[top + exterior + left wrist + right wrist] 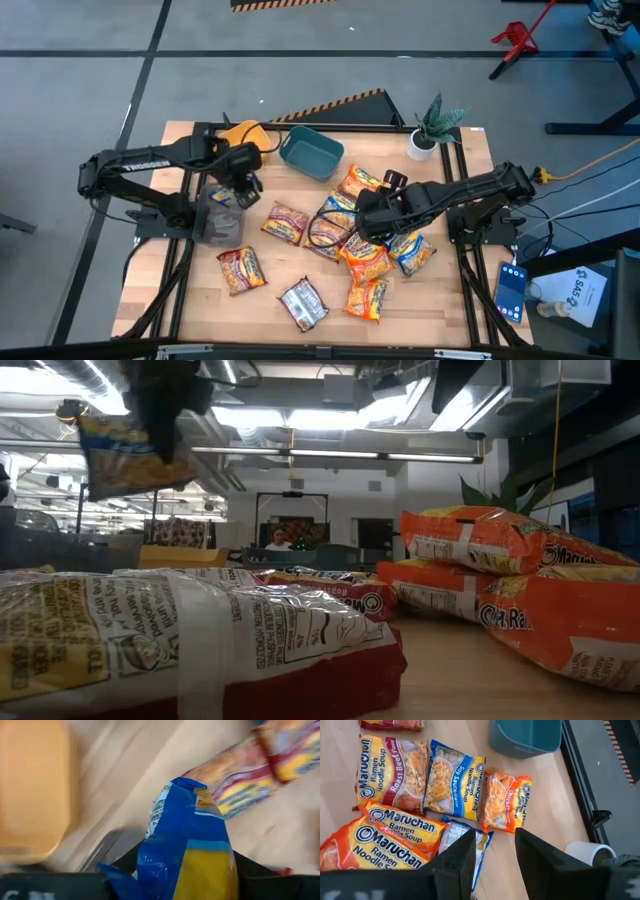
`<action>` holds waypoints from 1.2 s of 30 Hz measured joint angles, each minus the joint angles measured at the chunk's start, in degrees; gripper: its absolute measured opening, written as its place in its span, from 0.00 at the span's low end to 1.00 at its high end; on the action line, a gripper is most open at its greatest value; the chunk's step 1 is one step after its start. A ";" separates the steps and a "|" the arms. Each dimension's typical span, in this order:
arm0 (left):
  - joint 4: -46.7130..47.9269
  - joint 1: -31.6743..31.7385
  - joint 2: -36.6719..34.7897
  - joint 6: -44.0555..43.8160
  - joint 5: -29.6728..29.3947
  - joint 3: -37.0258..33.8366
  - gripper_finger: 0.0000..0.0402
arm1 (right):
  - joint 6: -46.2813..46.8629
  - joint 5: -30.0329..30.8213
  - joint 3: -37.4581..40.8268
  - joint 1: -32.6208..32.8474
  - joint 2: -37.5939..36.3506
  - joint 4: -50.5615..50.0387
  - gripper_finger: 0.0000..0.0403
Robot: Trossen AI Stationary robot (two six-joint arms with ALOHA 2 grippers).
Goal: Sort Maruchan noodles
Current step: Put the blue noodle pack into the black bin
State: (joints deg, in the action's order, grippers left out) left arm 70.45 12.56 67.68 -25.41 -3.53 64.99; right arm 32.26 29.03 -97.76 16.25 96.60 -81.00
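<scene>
We are looking at a robotics lab or workshop, set in an open industrial hall. We see a wooden table (290, 315) in a black metal frame standing on a grey concrete floor (80, 90), with hazard-striped tape (335, 103) at its edge and a red stand (515, 40) nearby. Cables (590, 165) run along the floor. In the low view, exposed ceiling ducts (330, 390), strip lights (340, 455) and a person (273, 540) seated at distant desks fill the background.
</scene>
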 joint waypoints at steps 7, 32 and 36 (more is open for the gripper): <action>6.10 -0.56 -3.58 4.07 -2.88 -2.43 0.34 | 0.45 0.58 0.00 -0.15 0.02 0.07 0.31; -8.00 -0.46 -3.93 28.54 -1.77 -21.57 0.34 | 0.28 2.39 0.00 -0.13 0.02 0.40 0.31; -9.82 -0.03 -3.39 31.82 -1.73 -22.18 0.34 | 0.28 2.39 0.02 -0.11 0.02 0.49 0.31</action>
State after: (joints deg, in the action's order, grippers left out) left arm 60.63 12.53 64.29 6.41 -5.26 42.81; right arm 32.53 31.42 -97.73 16.14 96.62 -80.51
